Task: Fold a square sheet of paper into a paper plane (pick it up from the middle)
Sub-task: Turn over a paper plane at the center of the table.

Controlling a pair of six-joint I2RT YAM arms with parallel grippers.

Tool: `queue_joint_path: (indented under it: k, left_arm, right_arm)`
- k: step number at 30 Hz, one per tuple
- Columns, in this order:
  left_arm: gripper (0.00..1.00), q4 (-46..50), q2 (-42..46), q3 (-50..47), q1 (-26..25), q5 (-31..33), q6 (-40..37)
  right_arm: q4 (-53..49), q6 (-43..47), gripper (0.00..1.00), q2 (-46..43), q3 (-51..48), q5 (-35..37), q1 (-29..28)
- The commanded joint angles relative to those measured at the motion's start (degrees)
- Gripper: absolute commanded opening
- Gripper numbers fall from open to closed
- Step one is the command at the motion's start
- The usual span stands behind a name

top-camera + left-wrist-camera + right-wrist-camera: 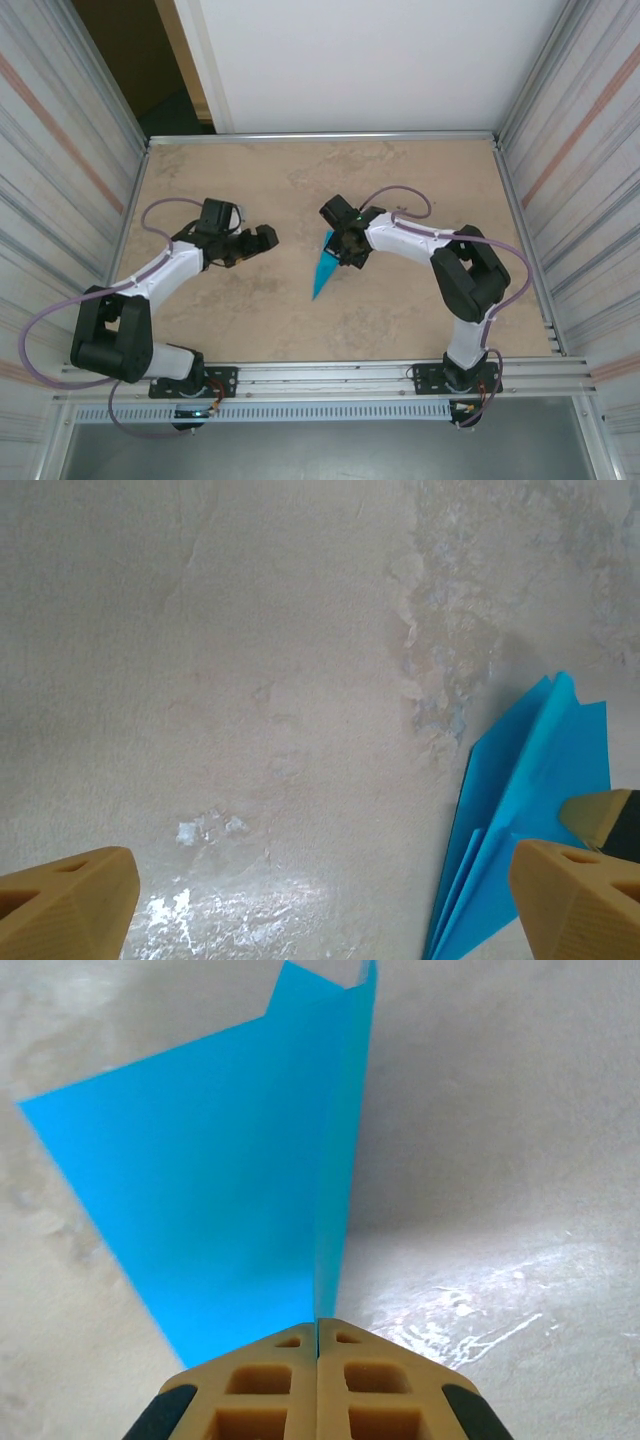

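Observation:
The square sheet of paper is folded into a narrow turquoise paper plane [323, 270], with its sharp point toward the near table edge. My right gripper [346, 246] is shut on its wider rear end. In the right wrist view the pads [290, 1345] meet on the centre fold, one wing of the plane [220, 1190] spreads left and the other stands upright. My left gripper [258, 240] is open and holds nothing, a short way left of the plane. In the left wrist view the plane [530, 800] lies at the right edge, beside my open gripper [320, 880].
A beige marbled tabletop [250, 320] has metal rails along its edges [320, 137]. Corrugated side walls [60, 150] close in left and right. Scuffed, shiny patches [210, 900] mark the table below the left gripper.

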State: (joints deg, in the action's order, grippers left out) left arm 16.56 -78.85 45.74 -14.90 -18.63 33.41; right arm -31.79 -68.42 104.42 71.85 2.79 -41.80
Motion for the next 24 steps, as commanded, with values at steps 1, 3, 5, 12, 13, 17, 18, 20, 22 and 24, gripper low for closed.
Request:
queue_joint_path:
  k: [1, 3, 5, 12, 13, 17, 18, 20, 22, 24]
  left_arm:
    - [0.95, -2.6, 1.3, -1.7, 2.2, -3.8, 1.7]
    - [0.95, -4.2, 2.0, -3.0, 3.4, -4.8, 3.0]
    - [0.95, -5.5, 2.6, -4.1, 4.6, -5.2, 4.4]
    - [0.92, -10.5, 2.9, -5.7, 5.4, -7.9, 6.4]
    - [0.92, -10.7, 2.9, -5.9, 5.5, -7.9, 6.9]
    - [0.90, -12.7, 2.8, -7.5, 5.3, -7.8, 8.9]
    - [0.89, -13.0, 2.8, -8.1, 5.3, -7.6, 9.4]
    - [0.88, -13.5, 2.7, -9.1, 5.0, -7.0, 10.5]
    - [0.87, -14.7, 2.4, -10.3, 4.4, -7.3, 11.3]
    - [0.85, -14.8, 1.9, -10.4, 3.2, -7.5, 11.6]
  right_arm:
    - [7.3, 10.7, 0.00, -4.9, -0.5, -4.6, 1.2]
    - [13.8, 16.4, 0.00, -6.2, -1.4, -11.4, 1.7]
    - [17.5, 20.1, 0.00, -6.6, -1.5, -16.3, 2.0]
    - [26.6, 24.2, 0.01, -2.6, -4.2, -32.3, 4.1]
    - [28.6, 24.3, 0.01, -2.2, -5.2, -33.9, 4.3]
    - [32.5, 23.8, 0.02, -0.3, -8.8, -35.8, 5.5]
    - [33.6, 23.7, 0.02, 0.3, -9.7, -36.2, 6.0]
    - [35.4, 23.8, 0.03, 1.5, -11.3, -37.1, 6.8]
    - [36.0, 24.2, 0.03, 2.6, -12.3, -37.9, 7.9]
    - [37.7, 24.0, 0.03, 3.4, -13.9, -38.9, 9.1]
